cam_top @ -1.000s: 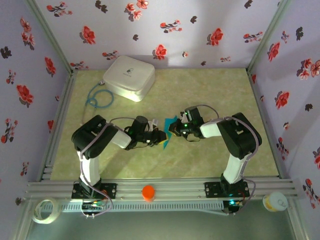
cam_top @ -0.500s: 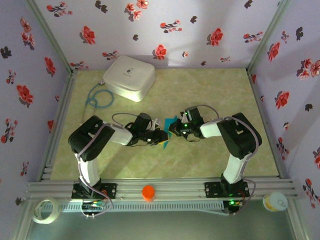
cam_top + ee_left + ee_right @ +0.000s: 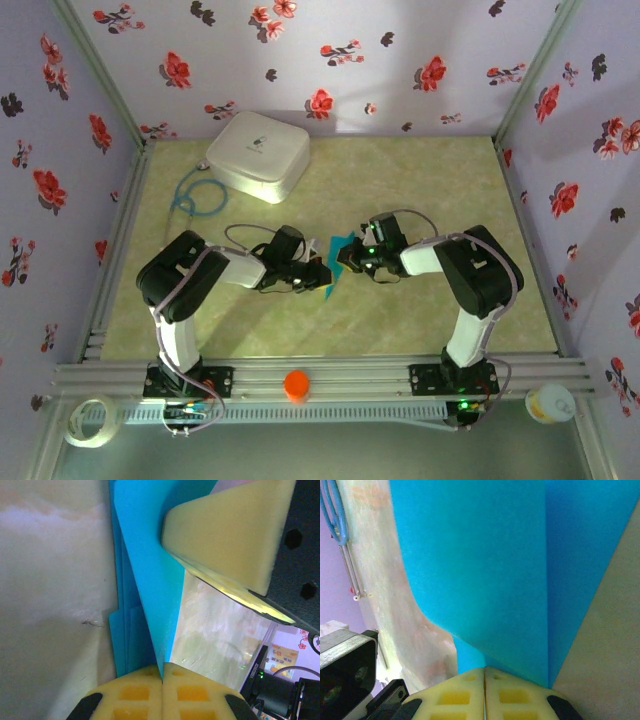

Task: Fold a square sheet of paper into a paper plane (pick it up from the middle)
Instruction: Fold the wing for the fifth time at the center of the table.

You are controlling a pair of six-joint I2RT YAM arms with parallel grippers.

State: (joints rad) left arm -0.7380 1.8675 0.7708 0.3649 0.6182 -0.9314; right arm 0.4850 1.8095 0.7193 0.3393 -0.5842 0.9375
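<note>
The turquoise-blue paper (image 3: 338, 258) is folded into several layers and sits mid-table between my two grippers. The left wrist view shows stacked layers lying flat and a pointed flap (image 3: 150, 580) standing up from them. My left gripper (image 3: 163, 674) is shut on the narrow end of that flap. The right gripper's pale pad (image 3: 225, 535) shows beyond the flap. In the right wrist view the paper (image 3: 485, 565) rises close in front, and my right gripper (image 3: 484, 672) is shut on its edge. From above, the left gripper (image 3: 320, 272) and right gripper (image 3: 347, 258) nearly meet at the paper.
A white rounded box (image 3: 258, 153) stands at the far left with a coiled blue cable (image 3: 197, 197) beside it. On the front rail are an orange cap (image 3: 296, 384), a tape roll (image 3: 88, 420) and a small pot (image 3: 550, 403). Flowered walls close three sides.
The left arm's elbow has swung a little left and its wrist has shifted slightly further from me. The right arm and the paper have stayed put, and the right grip is unchanged, but the left gripper has closed further.
</note>
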